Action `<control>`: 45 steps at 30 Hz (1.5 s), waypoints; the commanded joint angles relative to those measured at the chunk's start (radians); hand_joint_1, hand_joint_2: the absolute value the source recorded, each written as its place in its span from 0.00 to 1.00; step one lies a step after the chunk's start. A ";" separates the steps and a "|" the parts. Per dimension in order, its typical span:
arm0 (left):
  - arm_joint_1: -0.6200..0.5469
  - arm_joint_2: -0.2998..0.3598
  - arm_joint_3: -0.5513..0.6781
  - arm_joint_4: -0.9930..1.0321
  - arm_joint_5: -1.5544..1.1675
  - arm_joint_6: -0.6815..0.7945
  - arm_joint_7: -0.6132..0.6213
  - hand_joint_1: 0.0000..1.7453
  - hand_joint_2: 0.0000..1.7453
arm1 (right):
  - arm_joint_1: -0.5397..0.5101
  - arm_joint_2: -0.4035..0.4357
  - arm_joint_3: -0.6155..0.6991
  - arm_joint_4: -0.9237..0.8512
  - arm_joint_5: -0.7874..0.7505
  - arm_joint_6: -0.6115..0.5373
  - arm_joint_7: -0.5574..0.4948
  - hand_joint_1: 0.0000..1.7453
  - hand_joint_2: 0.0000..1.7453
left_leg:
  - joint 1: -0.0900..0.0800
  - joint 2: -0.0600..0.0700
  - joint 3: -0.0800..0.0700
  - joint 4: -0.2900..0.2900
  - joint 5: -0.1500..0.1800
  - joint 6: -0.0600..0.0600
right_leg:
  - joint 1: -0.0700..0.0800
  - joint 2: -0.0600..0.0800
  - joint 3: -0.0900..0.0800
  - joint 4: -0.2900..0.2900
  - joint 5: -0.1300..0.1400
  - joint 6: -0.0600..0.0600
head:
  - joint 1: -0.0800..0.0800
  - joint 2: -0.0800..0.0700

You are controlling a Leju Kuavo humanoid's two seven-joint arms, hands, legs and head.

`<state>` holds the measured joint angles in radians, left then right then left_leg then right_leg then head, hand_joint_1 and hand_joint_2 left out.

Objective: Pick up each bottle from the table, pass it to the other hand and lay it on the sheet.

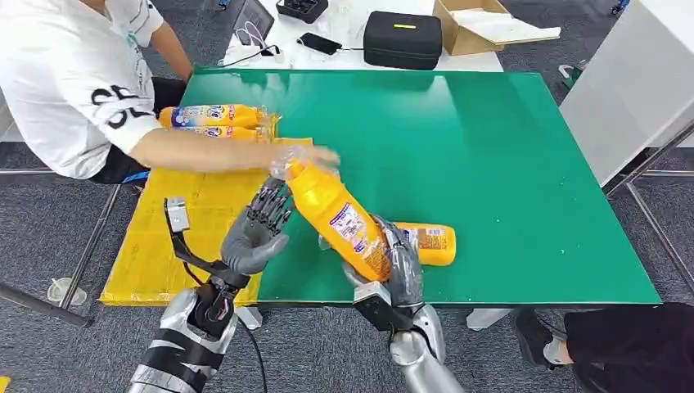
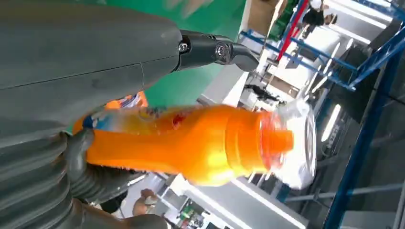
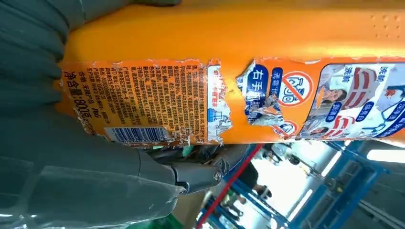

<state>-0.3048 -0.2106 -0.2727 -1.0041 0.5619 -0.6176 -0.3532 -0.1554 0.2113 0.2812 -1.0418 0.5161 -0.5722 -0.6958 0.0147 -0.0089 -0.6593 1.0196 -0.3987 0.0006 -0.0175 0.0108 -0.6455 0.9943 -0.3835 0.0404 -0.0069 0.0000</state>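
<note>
With my right hand (image 1: 398,266) gripping the bottle (image 1: 337,217), I should close my open left hand (image 1: 258,229) around its upper body before releasing.

We see a glossy orange plastic bottle (image 1: 335,217) with a torn paper label (image 3: 148,100), above a smooth shiny green table (image 1: 491,155).

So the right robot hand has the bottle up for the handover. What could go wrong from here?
1. The right robot hand grips the held bottle near its base, tilted, so it may slip before the open left robot hand closes.
2. A person's arm reaches across right by the bottle's neck, so contact is possible.
3. Two laid bottles crowd the yellow sheet's far end.
</note>
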 commanded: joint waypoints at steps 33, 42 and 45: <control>-0.064 0.027 -0.127 0.092 -0.003 0.038 -0.025 1.00 1.00 | -0.132 0.084 0.239 0.395 -0.042 0.059 -0.002 0.99 1.00 | 0.001 0.000 0.005 0.000 -0.002 0.000 | 0.001 -0.002 0.005 -0.001 -0.003 -0.001 | 0.000 0.000; -0.056 0.025 -0.119 0.081 0.021 0.021 -0.015 1.00 1.00 | -0.135 0.087 0.235 0.408 -0.038 0.069 -0.002 0.97 1.00 | 0.001 0.000 0.005 0.000 -0.002 0.001 | 0.002 -0.002 0.004 0.000 -0.003 -0.001 | 0.000 0.000; -0.047 0.023 -0.113 0.064 0.038 0.007 -0.011 1.00 1.00 | -0.133 0.088 0.218 0.400 -0.055 0.091 -0.002 0.82 1.00 | 0.001 0.000 0.004 0.000 -0.002 0.001 | 0.001 -0.002 0.004 0.000 -0.003 -0.001 | 0.000 0.000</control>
<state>-0.3226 -0.1808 -0.3563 -0.9258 0.5756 -0.5818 -0.3742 -0.2641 0.2991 0.4704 -0.7275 0.4688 -0.5318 -0.6992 0.0149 -0.0087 -0.6592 1.0196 -0.3987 0.0005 -0.0174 0.0110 -0.6464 0.9943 -0.3843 0.0413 -0.0069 0.0000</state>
